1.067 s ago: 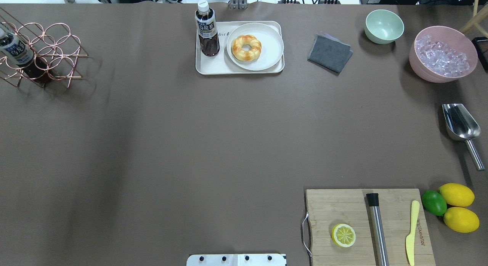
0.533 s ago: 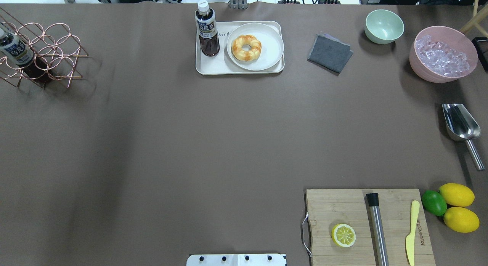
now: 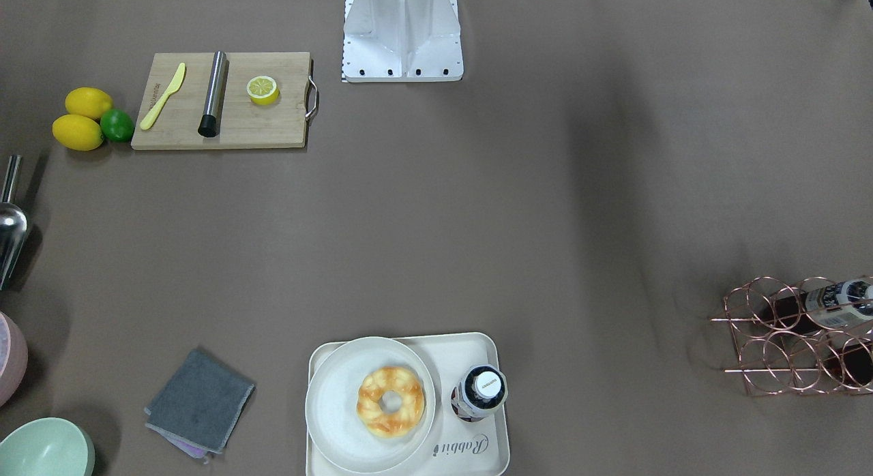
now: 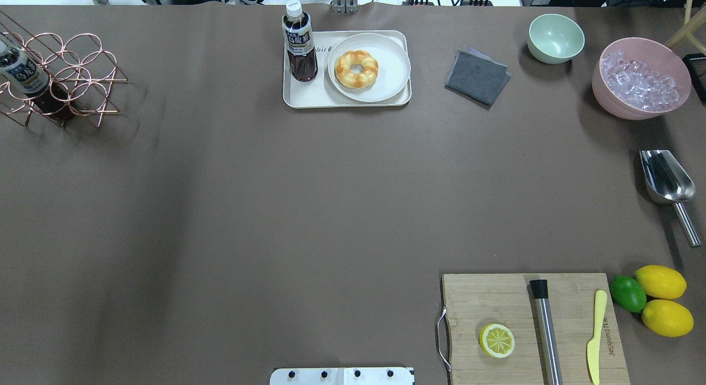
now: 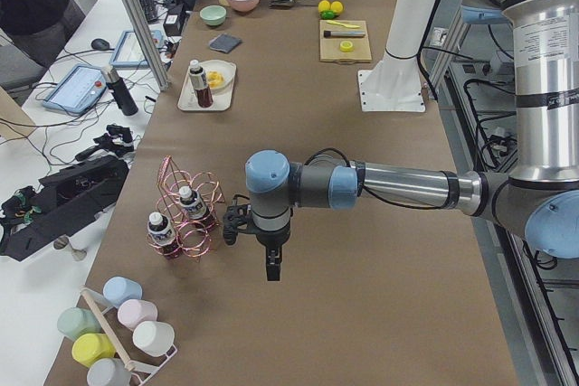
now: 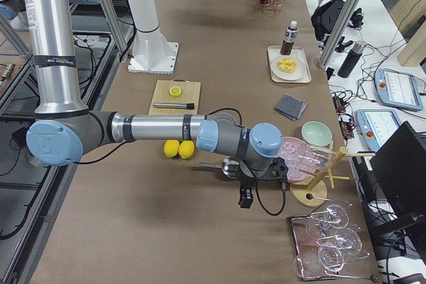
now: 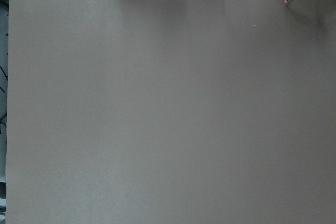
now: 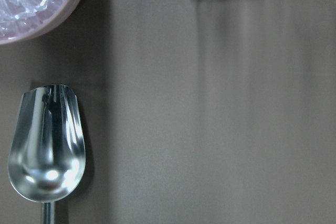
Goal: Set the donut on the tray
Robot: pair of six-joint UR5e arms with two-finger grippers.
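The golden-brown twisted donut [image 4: 357, 69] lies on a round off-white plate [image 4: 390, 76]. The plate sits on the cream tray [image 4: 309, 96] at the table's far middle. The front-facing view shows the donut [image 3: 391, 401] and the tray's "Rabbit" script [image 3: 470, 452]. My left gripper [image 5: 272, 270] hangs over bare table beside the copper rack, far from the tray. My right gripper [image 6: 244, 200] hangs near the metal scoop and pink bowl. Both grippers show only in the side views, so I cannot tell whether they are open or shut. Neither wrist view shows fingers.
A dark drink bottle [image 4: 299, 43] stands on the tray's left part. A grey cloth [image 4: 477, 77], mint bowl [image 4: 555, 37], pink ice bowl [image 4: 640, 79] and scoop [image 4: 666, 181] lie to the right. A cutting board [image 4: 496, 302] with lemon half is near right, a copper rack [image 4: 60, 79] far left.
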